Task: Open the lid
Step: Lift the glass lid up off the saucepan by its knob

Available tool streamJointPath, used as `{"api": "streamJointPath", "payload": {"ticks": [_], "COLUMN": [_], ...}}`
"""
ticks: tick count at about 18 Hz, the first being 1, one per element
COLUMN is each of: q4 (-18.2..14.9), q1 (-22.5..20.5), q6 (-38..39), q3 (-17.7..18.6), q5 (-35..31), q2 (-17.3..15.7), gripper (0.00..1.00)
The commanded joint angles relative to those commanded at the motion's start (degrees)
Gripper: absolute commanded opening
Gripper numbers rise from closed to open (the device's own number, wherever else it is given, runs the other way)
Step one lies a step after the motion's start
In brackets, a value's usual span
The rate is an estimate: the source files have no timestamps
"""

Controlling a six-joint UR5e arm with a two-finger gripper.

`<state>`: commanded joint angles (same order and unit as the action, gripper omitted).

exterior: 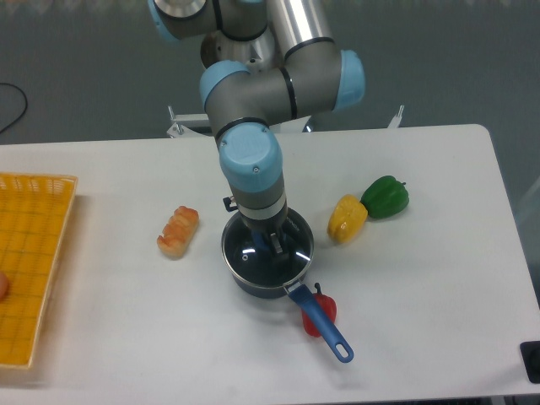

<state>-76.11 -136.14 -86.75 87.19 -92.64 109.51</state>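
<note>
The arm's wrist covers the far part of the lid and most of the gripper above the jaws, so whether the jaws grip the knob cannot be told; the knob itself is hidden between them. Below and to the right of the jaws, the pan handle covers much of a red pepper. Far left of the jaws, the yellow basket is cut off by the picture's edge, as is a reddish thing inside it, too little showing to name.
</note>
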Motion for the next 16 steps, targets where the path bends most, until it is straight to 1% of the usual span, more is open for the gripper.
{"api": "streamJointPath", "payload": {"ticks": [1,7,16], "q4": [0.0,0.0,0.0], "q1": [-0.26,-1.49,-5.18], "q6": [0.0,-0.44,-6.23], "q3": [-0.09,-0.97,-1.76], "q5": [0.09,1.85,2.37], "q2": [-0.17,-0.26,-0.26], "gripper": [0.59,0.59,0.59]}}
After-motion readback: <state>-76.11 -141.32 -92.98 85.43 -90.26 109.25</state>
